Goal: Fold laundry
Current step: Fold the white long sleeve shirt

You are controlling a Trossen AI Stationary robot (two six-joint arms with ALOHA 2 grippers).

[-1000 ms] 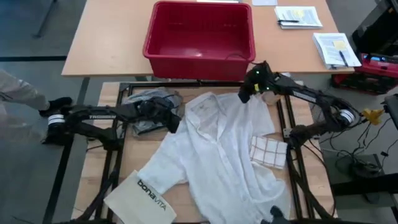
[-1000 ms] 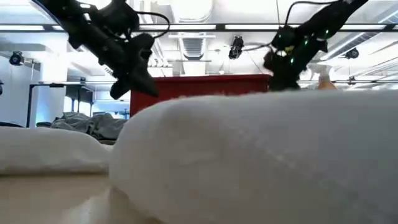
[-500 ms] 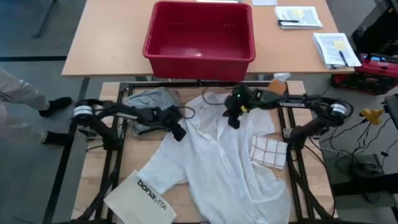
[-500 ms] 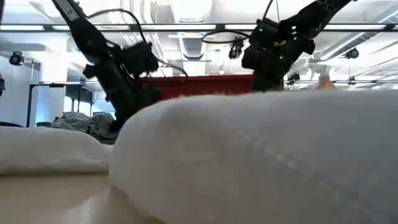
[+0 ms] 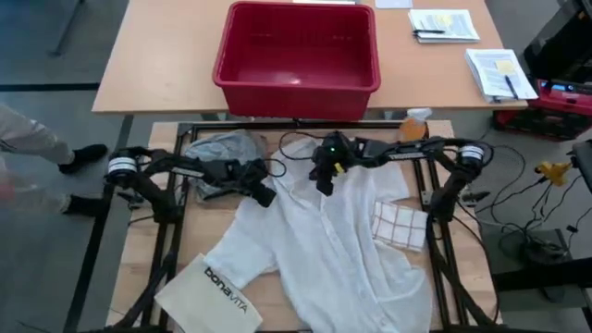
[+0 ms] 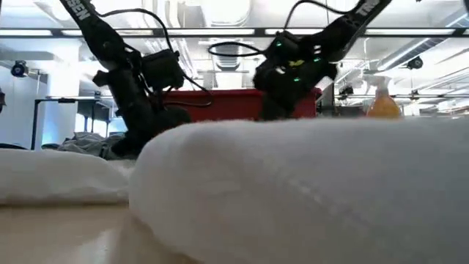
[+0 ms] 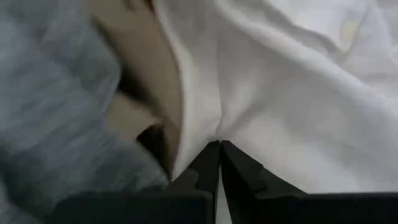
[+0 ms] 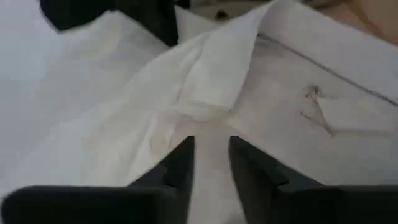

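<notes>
Both grippers sit at the white shirt's [image 5: 324, 236] collar end, spread on the counter [image 5: 148, 250]. Left gripper [image 7: 219, 155] jaws closed on its edge; right gripper [image 8: 210, 152] jaws open. I'd close right next, then fold.

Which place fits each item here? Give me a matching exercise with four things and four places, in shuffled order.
Things:
1. white shirt
2. red basket
3. bonavita bag
4. grey T-shirt

Places:
A. on the wooden table beyond the work frame
B. by the left arm, beside the shirt's shoulder
C. spread across the middle of the work surface
D. at the near left corner

Pairs: 1-C, 2-A, 3-D, 4-B
</notes>
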